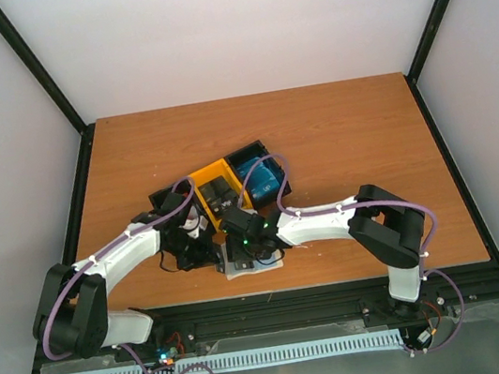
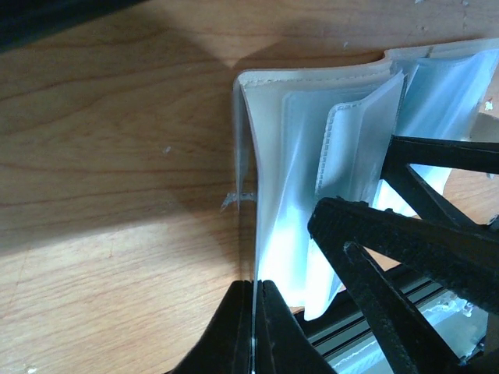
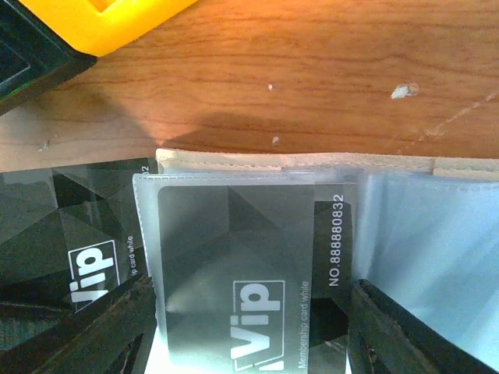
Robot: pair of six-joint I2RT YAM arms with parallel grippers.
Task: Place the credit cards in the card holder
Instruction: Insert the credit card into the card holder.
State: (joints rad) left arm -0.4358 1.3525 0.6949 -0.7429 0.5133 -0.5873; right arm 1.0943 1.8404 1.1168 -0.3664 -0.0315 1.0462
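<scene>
The card holder (image 1: 254, 266) lies open near the table's front edge, its beige rim (image 3: 234, 160) and clear pockets (image 2: 312, 140) in view. My left gripper (image 2: 255, 312) (image 1: 211, 253) is shut on a thin clear pocket sheet at the holder's left side. My right gripper (image 3: 249, 335) (image 1: 246, 256) stands wide, its fingers (image 3: 405, 335) against both side edges of a black VIP credit card (image 3: 249, 257). That card sits mostly inside a clear pocket. A second black card (image 3: 70, 249) shows to its left, partly behind the pocket.
A black-and-yellow tray (image 1: 213, 176) (image 3: 101, 23) stands just behind the holder, with blue cards (image 1: 259, 178) in its right compartment. The right gripper's black fingers (image 2: 405, 241) cross the left wrist view close to the held sheet. Both arms crowd together here.
</scene>
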